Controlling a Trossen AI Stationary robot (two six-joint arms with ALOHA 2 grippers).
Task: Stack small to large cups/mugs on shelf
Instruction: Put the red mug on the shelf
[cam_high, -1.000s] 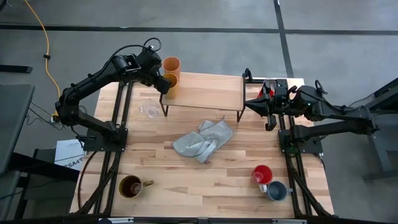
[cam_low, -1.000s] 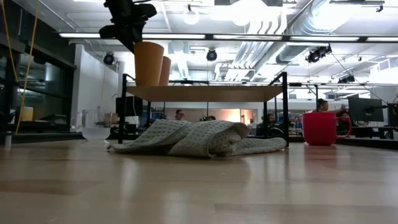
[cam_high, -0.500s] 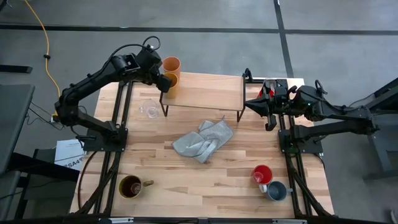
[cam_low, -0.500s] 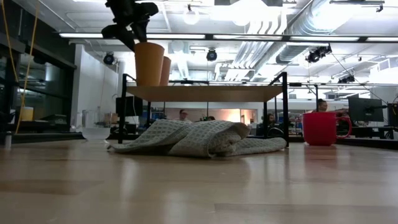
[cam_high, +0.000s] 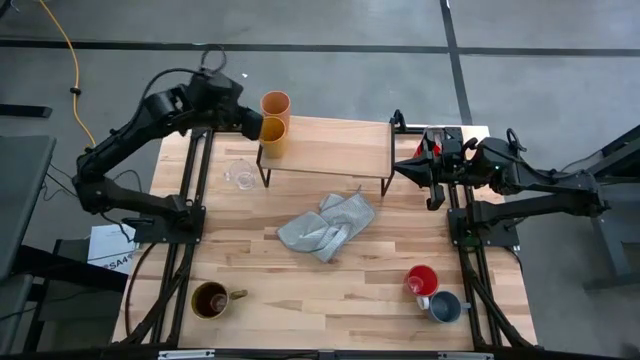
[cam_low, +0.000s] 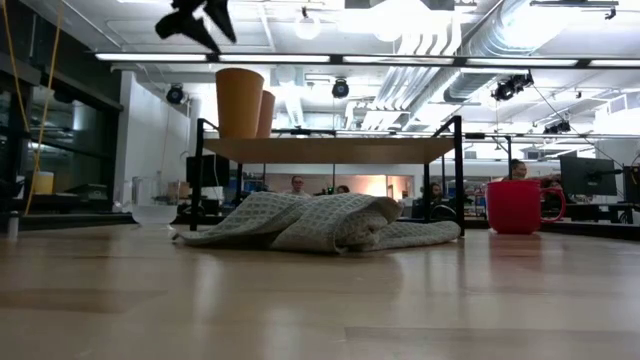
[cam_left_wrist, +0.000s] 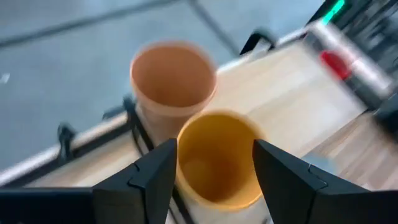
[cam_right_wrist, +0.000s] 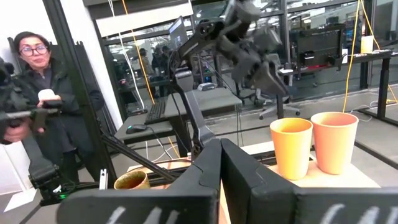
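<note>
A yellow mug (cam_high: 272, 136) and a peach-orange tumbler (cam_high: 276, 103) stand upright, side by side, on the left end of the light-wood shelf (cam_high: 335, 150). My left gripper (cam_high: 249, 122) is open and empty. It hovers above and just left of the yellow mug (cam_left_wrist: 217, 158), clear of its rim, and shows high in the low view (cam_low: 196, 14). My right gripper (cam_high: 400, 167) is shut and empty, and waits off the shelf's right end. A clear glass cup (cam_high: 238, 176), a brown mug (cam_high: 210, 299), a red mug (cam_high: 422, 279) and a grey-blue mug (cam_high: 446, 307) stand on the table.
A crumpled grey cloth (cam_high: 327, 226) lies mid-table in front of the shelf. The shelf's black legs (cam_low: 197, 175) stand at its ends. The shelf's middle and right part is bare board. A person (cam_right_wrist: 37, 93) stands beyond the table's left side.
My left gripper has let go of the yellow mug's rim. It has risen, with its fingers spread wider. The yellow mug stays standing on the shelf beside the tumbler.
</note>
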